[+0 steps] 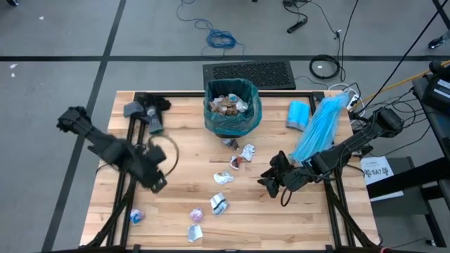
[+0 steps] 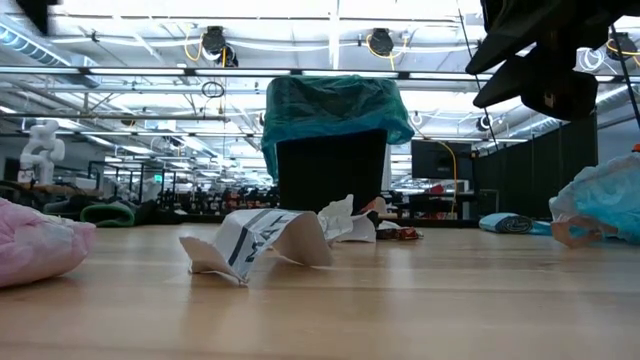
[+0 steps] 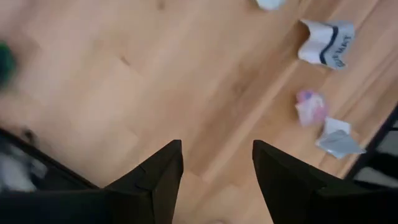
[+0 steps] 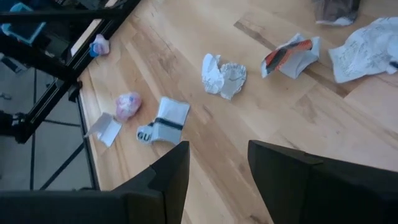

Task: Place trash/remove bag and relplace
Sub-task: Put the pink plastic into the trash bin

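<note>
On wood table (image 1: pixel 176 204): scattered trash (image 1: pixel 219 204); workshop behind.

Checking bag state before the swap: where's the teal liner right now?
The teal liner is in the black bin, rim folded over its top, at the table's far edge, centred in the high view. The sky-blue bag lies to its right.

The left arm is moving quickly over the left part of the counter (image 1: pixel 176 218), its left claw (image 1: pixel 159 184) kept apart from everything, with the fingers (image 3: pixel 155 180) being held spread and empty. The right arm is being reached in from the right edge, bent at the elbow, and the right claw (image 1: pixel 268 184) is being kept above the wood with its fingers (image 4: pixel 168 180) parted and nothing between them.
</note>
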